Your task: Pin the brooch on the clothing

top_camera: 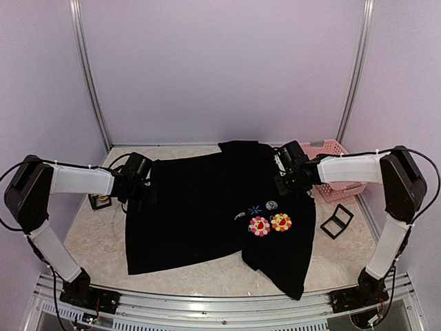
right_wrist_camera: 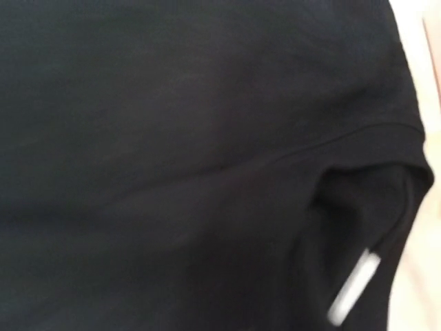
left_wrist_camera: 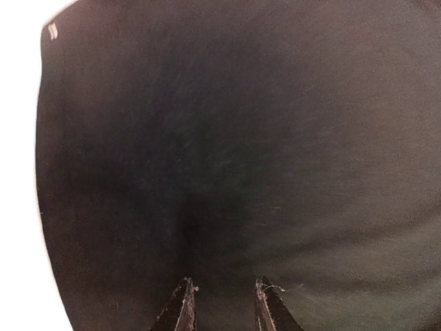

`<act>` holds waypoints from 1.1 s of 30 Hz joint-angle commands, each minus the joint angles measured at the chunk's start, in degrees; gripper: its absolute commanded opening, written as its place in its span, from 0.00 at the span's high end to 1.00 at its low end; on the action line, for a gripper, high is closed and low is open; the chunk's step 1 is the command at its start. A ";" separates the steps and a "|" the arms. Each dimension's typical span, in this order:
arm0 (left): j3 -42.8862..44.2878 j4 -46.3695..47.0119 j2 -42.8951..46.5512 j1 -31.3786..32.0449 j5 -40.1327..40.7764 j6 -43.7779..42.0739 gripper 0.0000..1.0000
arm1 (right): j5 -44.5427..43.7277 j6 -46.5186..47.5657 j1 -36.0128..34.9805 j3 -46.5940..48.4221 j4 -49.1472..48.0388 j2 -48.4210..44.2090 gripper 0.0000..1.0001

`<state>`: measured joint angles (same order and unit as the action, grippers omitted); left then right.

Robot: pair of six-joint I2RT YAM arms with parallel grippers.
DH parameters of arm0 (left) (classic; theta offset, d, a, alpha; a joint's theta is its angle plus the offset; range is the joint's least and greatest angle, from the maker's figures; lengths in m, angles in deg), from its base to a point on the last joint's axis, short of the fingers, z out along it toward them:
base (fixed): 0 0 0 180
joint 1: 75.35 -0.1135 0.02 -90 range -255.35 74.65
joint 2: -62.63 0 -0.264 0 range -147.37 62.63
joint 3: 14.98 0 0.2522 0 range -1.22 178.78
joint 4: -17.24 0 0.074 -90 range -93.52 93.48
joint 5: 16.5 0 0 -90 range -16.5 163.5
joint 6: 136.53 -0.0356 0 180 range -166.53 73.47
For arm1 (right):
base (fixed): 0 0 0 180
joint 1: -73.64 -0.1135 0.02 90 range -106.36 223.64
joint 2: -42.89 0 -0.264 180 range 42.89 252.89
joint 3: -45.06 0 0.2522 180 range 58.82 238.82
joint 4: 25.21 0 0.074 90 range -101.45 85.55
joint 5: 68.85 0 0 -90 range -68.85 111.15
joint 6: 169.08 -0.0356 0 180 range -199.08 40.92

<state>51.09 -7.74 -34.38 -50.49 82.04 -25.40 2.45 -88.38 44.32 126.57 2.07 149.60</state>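
Fingertips (left_wrist_camera: 180,310) of our left gripper (left_wrist_camera: 222,307) stand slightly apart over the left edge of the large black short-sleeved shirt (top_camera: 200,214) spread across the pale table (top_camera: 103,241); whether they pinch cloth, we cannot tell. Our right gripper (top_camera: 283,183) is at its far right edge, jaws unreadable to us.

White-shelled left arm (top_camera: 81,181), right arm (top_camera: 348,168); black joints (top_camera: 401,183), tapered black fingers (left_wrist_camera: 180,309)
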 commanded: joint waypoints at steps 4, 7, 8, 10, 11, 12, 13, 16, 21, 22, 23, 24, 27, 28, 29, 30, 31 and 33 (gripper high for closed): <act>-1.12 -7.12 9.21 14.32 -0.28 0.01 0.73 | 8.78 -14.06 -17.01 -7.86 17.65 -15.26 1.00; -4.45 -8.94 9.05 18.27 -5.19 2.01 0.75 | 10.79 -24.28 -24.60 -11.20 20.34 -16.60 1.00; -6.22 -9.28 8.78 18.89 -5.96 2.78 0.75 | 11.61 -26.94 -26.61 -12.23 20.52 -16.44 1.00; -10.32 -8.25 8.06 19.37 -7.75 5.45 0.77 | 12.82 -33.17 -29.74 -15.14 21.30 -15.71 1.00; -12.76 -6.90 7.92 19.16 -9.72 7.02 0.78 | 13.37 -36.25 -30.93 -17.07 21.24 -15.70 1.00; -15.40 -5.69 8.24 18.68 -10.45 9.21 0.78 | 13.69 -39.55 -32.11 -19.26 21.08 -16.12 1.00; -21.00 -2.19 10.53 16.01 -12.40 14.00 0.78 | 15.02 -47.21 -34.05 -25.32 20.08 -18.12 1.00; -24.77 -4.05 16.18 10.37 -5.80 16.86 0.78 | 16.93 -56.73 -35.92 -33.18 18.84 -22.09 1.00; -29.09 -4.89 24.35 1.03 -0.18 18.75 0.79 | 16.41 -64.06 -36.17 -40.53 22.93 -30.62 1.00; -28.93 -4.75 26.28 0.75 -0.11 18.73 0.79 | 15.24 -65.00 -36.16 -40.47 25.77 -32.86 1.00; -28.42 -4.32 27.55 0.87 -0.31 18.13 0.78 | 13.89 -65.42 -36.16 -40.07 28.19 -34.93 1.00; -27.90 -4.08 28.49 1.32 -0.64 17.49 0.77 | 12.37 -65.44 -36.11 -39.43 30.20 -37.26 1.00; -25.76 -5.58 32.04 3.34 0.94 16.84 0.74 | 9.31 -62.83 -35.70 -36.80 31.17 -43.26 1.00; -24.67 -6.71 32.85 4.00 2.06 16.55 0.72 | 8.58 -61.40 -35.34 -35.57 31.22 -44.53 1.00; -23.43 -7.85 34.13 4.43 3.16 16.38 0.71 | 7.21 -60.13 -34.90 -33.87 31.97 -45.45 1.00; -22.23 -8.67 35.01 4.43 3.72 16.02 0.70 | 6.06 -58.65 -34.29 -32.13 32.55 -46.09 1.00; -21.16 -9.31 35.50 4.19 4.03 15.60 0.69 | 5.08 -57.05 -33.57 -29.99 33.00 -46.42 1.00; -19.29 -9.39 36.39 3.09 3.77 14.16 0.67 | 3.74 -52.71 -31.57 -26.20 32.20 -45.72 1.00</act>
<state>27.20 -15.00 -0.35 -46.53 83.04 -8.95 11.85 -147.63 9.85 92.99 32.06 104.49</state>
